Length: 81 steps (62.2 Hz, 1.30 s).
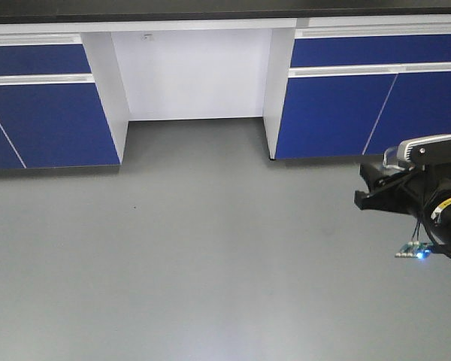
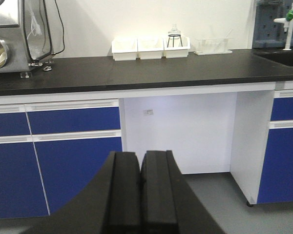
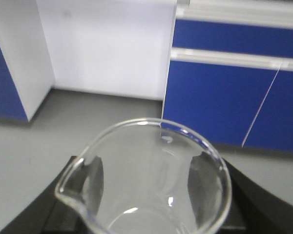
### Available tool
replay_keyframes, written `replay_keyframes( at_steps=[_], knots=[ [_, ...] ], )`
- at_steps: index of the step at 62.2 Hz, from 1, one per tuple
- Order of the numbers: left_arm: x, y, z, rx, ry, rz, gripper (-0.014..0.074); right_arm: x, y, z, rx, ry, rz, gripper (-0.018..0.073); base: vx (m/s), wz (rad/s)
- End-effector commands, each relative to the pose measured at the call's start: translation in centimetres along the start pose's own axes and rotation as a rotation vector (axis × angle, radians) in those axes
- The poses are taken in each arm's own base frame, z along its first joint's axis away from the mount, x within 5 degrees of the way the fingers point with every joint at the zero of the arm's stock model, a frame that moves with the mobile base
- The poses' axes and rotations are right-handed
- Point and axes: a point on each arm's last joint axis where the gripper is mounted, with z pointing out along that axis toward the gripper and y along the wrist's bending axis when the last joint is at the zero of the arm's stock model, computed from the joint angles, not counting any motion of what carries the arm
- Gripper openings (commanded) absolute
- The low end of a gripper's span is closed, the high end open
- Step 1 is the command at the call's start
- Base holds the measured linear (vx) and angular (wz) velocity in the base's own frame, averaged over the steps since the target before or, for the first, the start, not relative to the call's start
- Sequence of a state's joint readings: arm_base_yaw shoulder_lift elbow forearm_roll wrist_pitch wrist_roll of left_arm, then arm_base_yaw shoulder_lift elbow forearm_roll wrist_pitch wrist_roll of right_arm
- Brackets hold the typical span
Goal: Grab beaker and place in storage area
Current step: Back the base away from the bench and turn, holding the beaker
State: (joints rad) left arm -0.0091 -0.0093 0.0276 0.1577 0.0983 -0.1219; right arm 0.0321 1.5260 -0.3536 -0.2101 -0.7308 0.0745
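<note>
Right gripper: grips the beaker between both fingers, which show dark through the glass on either side. Carries it upright and apparently empty, spout towards the lower left of the wrist view. Hangs over bare grey floor, blue cabinet fronts ahead of it, no counter beneath.

Left gripper: clamped on nothing, pads pressed together. Faces a black counter ahead and above, bearing white trays, with a sink at its far right end. Judged not the storage area.

Progress: grab done. Left to do: reach the storage area (not seen in any view), set the beaker down, let go. Judged roughly halfway.
</note>
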Motion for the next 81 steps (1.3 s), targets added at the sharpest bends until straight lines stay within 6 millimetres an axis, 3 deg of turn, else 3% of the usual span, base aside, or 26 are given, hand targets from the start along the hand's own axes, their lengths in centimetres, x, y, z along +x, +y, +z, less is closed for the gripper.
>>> replay_keyframes(
  at_steps=[1,9,55,81],
  knots=[
    [-1.49,-0.06,-0.28,0.009,-0.116,-0.011,-0.0006,-3.02,-0.19,-0.22,0.003,-0.241,-0.003,0.0106,-0.19,-0.11],
    [-1.49,-0.06,-0.28,0.009,-0.116,-0.011,-0.0006,-3.62,-0.3,-0.39,0.013,-0.31,0.01,0.0106,-0.17,-0.12],
    [-1.49,-0.06,-0.28,0.009,-0.116,-0.011,-0.0006,-3.58,-0.33,-0.37,0.018,-0.305,0.015,0.0106,-0.05,-0.17],
    [-1.49,-0.06,-0.28,0.009,-0.116,-0.011,-0.0006,-3.59,-0.34,-0.38,0.018,-0.306,0.016,0.0106,0.06,-0.47]
  ],
)
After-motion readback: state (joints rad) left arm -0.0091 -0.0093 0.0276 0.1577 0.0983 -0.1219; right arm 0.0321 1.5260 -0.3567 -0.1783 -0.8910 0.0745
